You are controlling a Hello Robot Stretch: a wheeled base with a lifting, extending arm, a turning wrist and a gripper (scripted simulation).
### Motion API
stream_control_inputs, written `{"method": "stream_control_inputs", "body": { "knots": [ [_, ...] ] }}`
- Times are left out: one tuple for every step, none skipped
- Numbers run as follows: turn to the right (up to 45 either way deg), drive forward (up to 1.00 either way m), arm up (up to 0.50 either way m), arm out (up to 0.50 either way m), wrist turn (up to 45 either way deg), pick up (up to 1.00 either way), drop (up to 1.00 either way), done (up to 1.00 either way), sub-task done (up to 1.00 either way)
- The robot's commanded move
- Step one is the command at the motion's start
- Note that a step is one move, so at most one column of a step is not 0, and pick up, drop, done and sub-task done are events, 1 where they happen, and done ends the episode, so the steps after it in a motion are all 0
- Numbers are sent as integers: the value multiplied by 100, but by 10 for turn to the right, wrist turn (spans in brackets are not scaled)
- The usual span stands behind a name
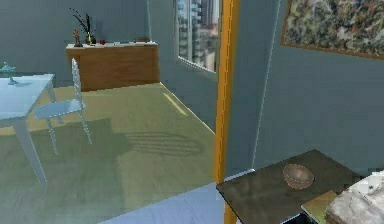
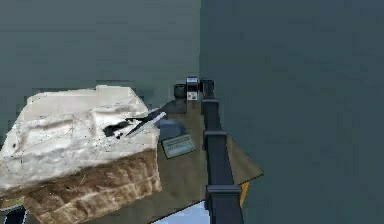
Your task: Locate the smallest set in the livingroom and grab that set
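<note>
In the forward view a bowl [image 1: 298, 176] is sitting on the dark table [image 1: 262, 192] near a pale block [image 1: 362, 200], and in the arm side view the gripper [image 2: 125, 127] is showing against that block [image 2: 70, 150] on the table [image 2: 190, 178], though I cannot tell whether it is holding anything or which thing is the set.

Thing: pale blocky mass [image 2: 75, 140], whether a set cannot be told
Look: cream top, rough tan sides
Place: resting flat on dark table [image 2: 188, 172]

blue-grey walls [image 1: 270, 90], tan floor [image 1: 150, 125], a bright window [image 1: 197, 35], wooden sideboard [image 1: 115, 65], pale table [image 1: 25, 95] and chair [image 1: 68, 105], a painting [image 1: 335, 25].
</note>
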Motion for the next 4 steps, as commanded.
{"method": "stream_control_inputs", "body": {
  "knots": [
    [0,0,0,0,450,0,0,0,0],
    [0,0,0,0,150,0,0,0,0],
    [0,0,-30,0,0,0,0,0,0],
    [0,0,0,0,0,100,0,0,0]
  ]
}}
